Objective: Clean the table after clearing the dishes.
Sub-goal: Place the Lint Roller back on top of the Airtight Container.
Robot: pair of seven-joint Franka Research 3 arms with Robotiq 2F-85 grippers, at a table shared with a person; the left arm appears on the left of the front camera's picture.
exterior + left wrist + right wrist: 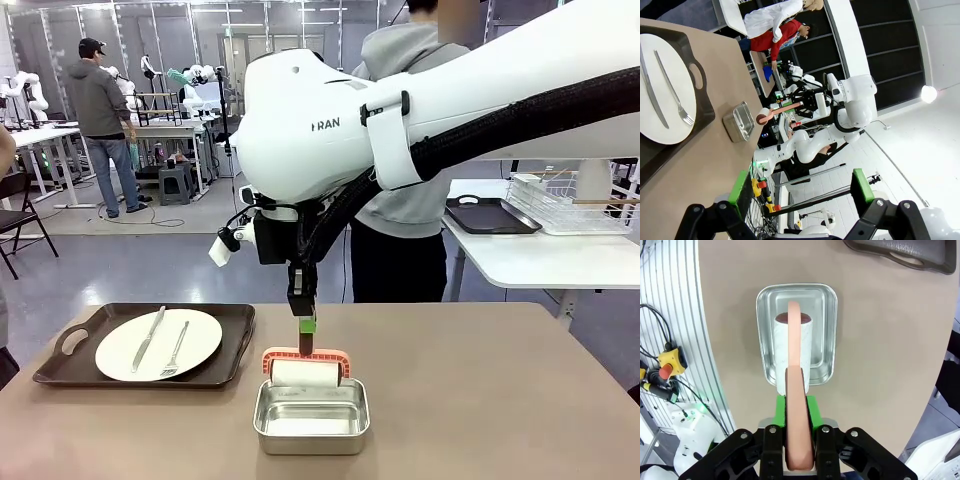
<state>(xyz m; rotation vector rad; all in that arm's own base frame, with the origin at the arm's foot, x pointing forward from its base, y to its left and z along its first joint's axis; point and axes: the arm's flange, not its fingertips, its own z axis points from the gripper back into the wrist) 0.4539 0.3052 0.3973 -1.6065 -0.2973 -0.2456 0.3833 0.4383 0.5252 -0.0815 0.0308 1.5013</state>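
Note:
On the tan table (500,400) a white plate (158,343) with a knife and fork lies on a dark brown tray (235,318) at the left. My right gripper (305,330) points straight down, shut on the salmon handle of a lint roller (305,372). The roller's white roll hangs just above a small steel pan (311,420). In the right wrist view the right gripper (797,407) clamps the handle, and the roller (792,347) sits over the pan (825,330). My left gripper (801,186) is open and holds nothing, off beyond the table (700,165), with the plate (660,90) to one side.
A person (400,200) stands at the table's far edge, behind my right arm. A white table (520,260) at the right carries another dark tray (490,215) and a wire rack (570,205). The tan top right of the pan is bare.

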